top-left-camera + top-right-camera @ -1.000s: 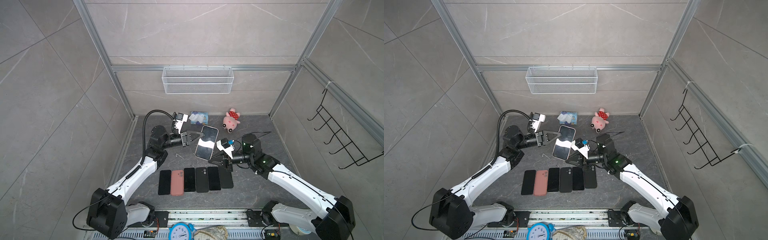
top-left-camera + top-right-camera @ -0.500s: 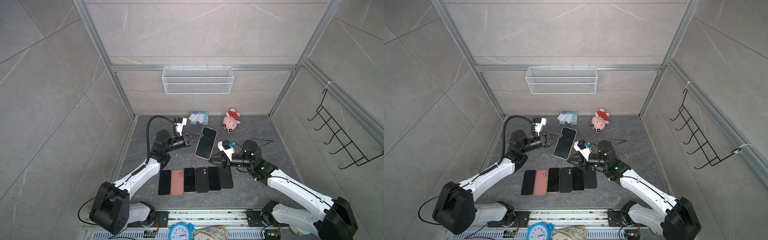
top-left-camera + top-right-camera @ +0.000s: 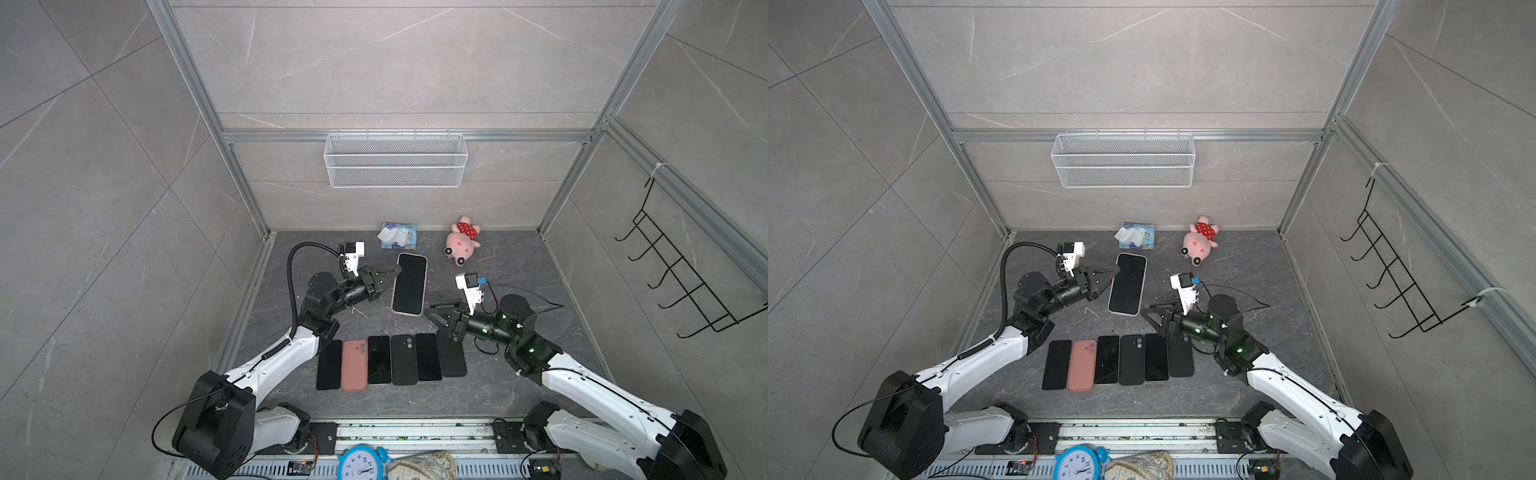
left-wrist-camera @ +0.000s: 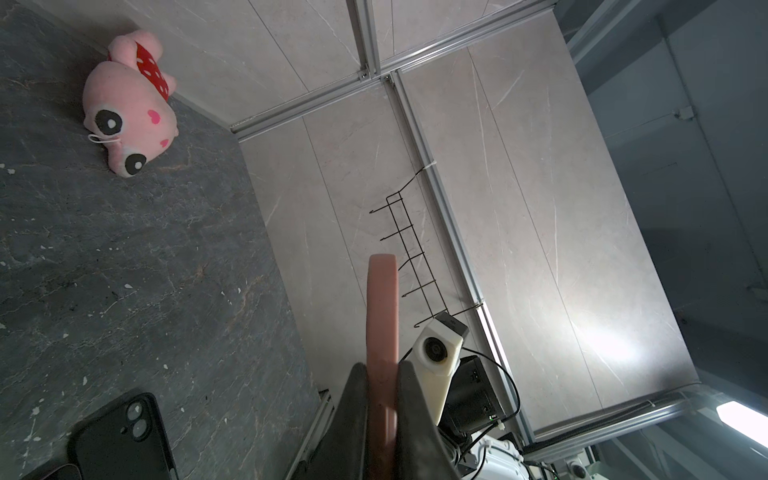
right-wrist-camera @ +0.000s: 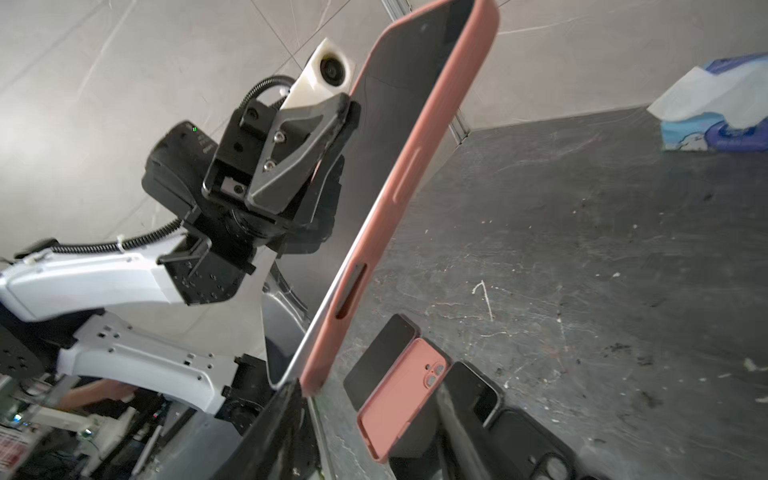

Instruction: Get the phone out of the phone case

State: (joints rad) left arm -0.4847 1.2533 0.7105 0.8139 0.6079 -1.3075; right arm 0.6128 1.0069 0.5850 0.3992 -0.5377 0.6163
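A phone (image 3: 409, 286) with a dark screen sits in a pink phone case (image 5: 415, 166) and is held tilted above the floor. My left gripper (image 3: 394, 272) is shut on the case's long edge near its far end; the left wrist view shows the pink case (image 4: 382, 311) pinched between both fingers. My right gripper (image 3: 441, 316) stands open just off the phone's near right corner. In the right wrist view that corner touches one fingertip (image 5: 286, 415), and the phone's silver rim shows beside the pink case there.
Several dark phones and cases, plus a pink case (image 3: 354, 365), lie in a row on the floor below the grippers. A tissue pack (image 3: 397, 236) and a pink plush pig (image 3: 461, 241) lie by the back wall. A wire basket (image 3: 395, 160) and a hook rack (image 3: 685, 282) hang on the walls.
My right gripper has opened, let go of the phone's near corner and drawn back a little. The left arm has shifted its pose, still holding the cased phone.
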